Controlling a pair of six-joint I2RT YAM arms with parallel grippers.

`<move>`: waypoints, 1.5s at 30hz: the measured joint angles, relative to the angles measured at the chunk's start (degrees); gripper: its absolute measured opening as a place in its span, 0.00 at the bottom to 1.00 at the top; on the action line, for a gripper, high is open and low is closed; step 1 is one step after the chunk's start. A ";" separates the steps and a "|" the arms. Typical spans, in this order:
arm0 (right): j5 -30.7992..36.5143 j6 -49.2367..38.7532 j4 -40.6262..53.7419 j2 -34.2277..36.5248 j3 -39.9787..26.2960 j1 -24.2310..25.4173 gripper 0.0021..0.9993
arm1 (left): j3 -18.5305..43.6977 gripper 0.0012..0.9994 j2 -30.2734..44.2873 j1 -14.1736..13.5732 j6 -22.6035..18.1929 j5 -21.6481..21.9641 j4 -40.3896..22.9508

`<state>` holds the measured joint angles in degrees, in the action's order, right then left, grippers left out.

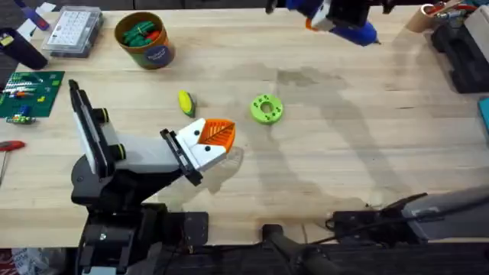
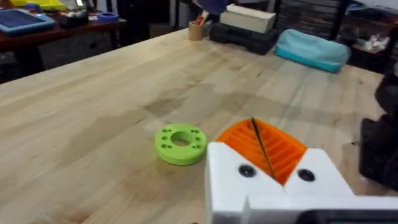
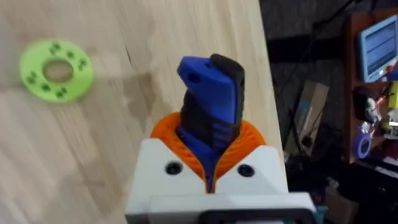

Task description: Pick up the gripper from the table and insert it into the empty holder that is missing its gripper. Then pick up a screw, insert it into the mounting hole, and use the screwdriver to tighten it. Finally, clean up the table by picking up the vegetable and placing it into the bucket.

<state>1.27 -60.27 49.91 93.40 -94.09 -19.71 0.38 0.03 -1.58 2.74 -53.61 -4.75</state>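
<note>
Up at the table's far edge, the right gripper (image 3: 208,165) is clamped on the blue screwdriver (image 3: 211,99) — its orange pads (image 3: 168,127) hug the handle. Low and near, the left gripper (image 1: 218,137) has its fingers pressed together; the yellow vegetable (image 1: 186,102) lies just beyond it, the green disc (image 1: 266,108) beside.

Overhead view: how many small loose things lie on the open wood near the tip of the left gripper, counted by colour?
Yellow with a green end: 1, the vegetable
Lime green: 1, the round disc with holes
Total: 2
</note>
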 joint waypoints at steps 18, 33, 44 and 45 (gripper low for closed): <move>7.32 -14.90 3.90 26.22 -0.23 3.54 0.01 | 0.00 0.00 0.00 0.00 0.00 2.43 0.26; 8.94 -11.42 4.67 24.86 -0.50 3.24 0.99 | 0.00 0.92 0.00 0.00 -0.31 2.47 0.27; 5.38 7.54 6.12 1.24 -0.92 -0.46 0.99 | 0.51 0.99 0.00 0.26 3.07 6.88 2.08; 5.16 9.49 6.52 -0.64 -0.93 -0.89 0.99 | 1.37 0.99 0.07 0.54 3.52 7.83 -0.42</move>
<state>6.43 -50.77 56.42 92.75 -95.02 -20.60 1.75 0.10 -1.04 6.27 -45.78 -5.17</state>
